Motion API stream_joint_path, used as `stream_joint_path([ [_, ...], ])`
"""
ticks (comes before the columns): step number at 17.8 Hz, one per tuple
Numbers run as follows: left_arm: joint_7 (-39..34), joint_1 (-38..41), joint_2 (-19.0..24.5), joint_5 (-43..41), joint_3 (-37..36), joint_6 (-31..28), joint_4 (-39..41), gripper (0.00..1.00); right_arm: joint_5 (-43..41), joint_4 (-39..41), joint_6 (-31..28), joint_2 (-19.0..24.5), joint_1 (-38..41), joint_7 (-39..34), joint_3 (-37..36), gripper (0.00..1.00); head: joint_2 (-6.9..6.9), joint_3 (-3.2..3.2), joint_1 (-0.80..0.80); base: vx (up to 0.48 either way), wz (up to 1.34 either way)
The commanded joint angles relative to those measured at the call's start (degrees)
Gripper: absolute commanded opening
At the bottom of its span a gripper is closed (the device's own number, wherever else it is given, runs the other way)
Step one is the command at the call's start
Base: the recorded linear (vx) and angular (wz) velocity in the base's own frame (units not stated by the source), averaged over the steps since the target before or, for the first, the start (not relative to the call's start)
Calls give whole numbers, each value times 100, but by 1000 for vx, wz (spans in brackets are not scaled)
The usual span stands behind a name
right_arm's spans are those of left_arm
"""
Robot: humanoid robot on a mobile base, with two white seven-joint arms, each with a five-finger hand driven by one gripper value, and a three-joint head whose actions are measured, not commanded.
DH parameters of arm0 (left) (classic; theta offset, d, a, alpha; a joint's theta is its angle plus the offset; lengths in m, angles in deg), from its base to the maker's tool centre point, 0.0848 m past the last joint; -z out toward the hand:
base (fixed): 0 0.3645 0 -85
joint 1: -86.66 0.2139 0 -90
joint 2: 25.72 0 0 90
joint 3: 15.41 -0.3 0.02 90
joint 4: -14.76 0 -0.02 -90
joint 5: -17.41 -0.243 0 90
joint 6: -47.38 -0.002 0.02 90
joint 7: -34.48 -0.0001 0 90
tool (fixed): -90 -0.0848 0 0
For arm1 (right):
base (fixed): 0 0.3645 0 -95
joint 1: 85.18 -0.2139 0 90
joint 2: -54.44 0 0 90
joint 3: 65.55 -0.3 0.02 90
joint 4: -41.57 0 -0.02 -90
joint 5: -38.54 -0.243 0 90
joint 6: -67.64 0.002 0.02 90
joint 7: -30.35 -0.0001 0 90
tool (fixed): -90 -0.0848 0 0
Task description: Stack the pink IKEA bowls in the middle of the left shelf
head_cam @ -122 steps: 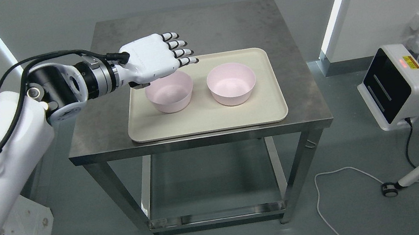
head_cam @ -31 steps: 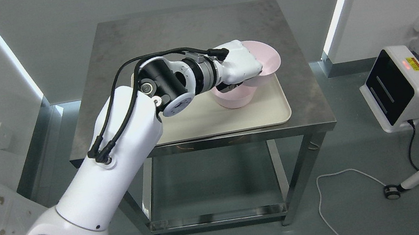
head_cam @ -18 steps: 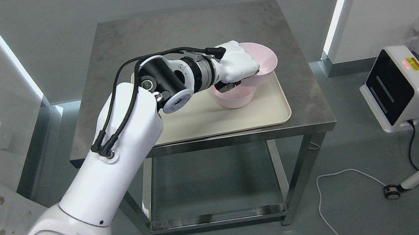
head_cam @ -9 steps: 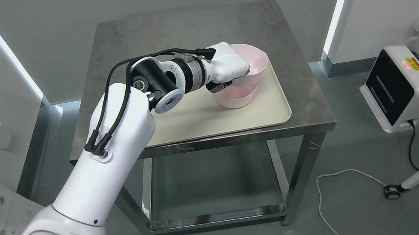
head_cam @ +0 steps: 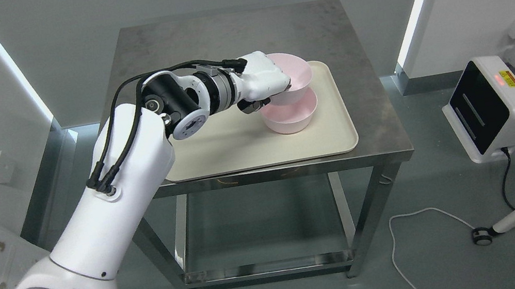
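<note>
Upper pink bowl [head_cam: 291, 72] gripped at its near rim by the left hand [head_cam: 263, 80], fingers clamped on it, held tilted just above the lower pink bowl [head_cam: 290, 117], which is set on the cream tray [head_cam: 236, 143] atop the steel desk [head_cam: 228, 34].

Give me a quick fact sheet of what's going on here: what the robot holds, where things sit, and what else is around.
Working hand: left hand, shut on the rim of the upper pink bowl
Upper pink bowl: tilted, above the lower pink bowl; whether it rests in it cannot be told
Lower pink bowl: upright on the right part of the cream tray
Tray: on the steel table
Right hand: not in view
Surroundings: white device with a red light on the floor at right
</note>
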Motion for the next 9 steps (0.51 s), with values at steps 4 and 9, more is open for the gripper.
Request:
stream_joint_path([
  [4,52,43,128,113,237,41,352,76,0,193,-3,-100,9,-2,-62,100,0,0,0,0,0],
  [9,78,34,155,290,228,112,685,75,0,193,-3,-100,9,-2,-62,100,0,0,0,0,0],
])
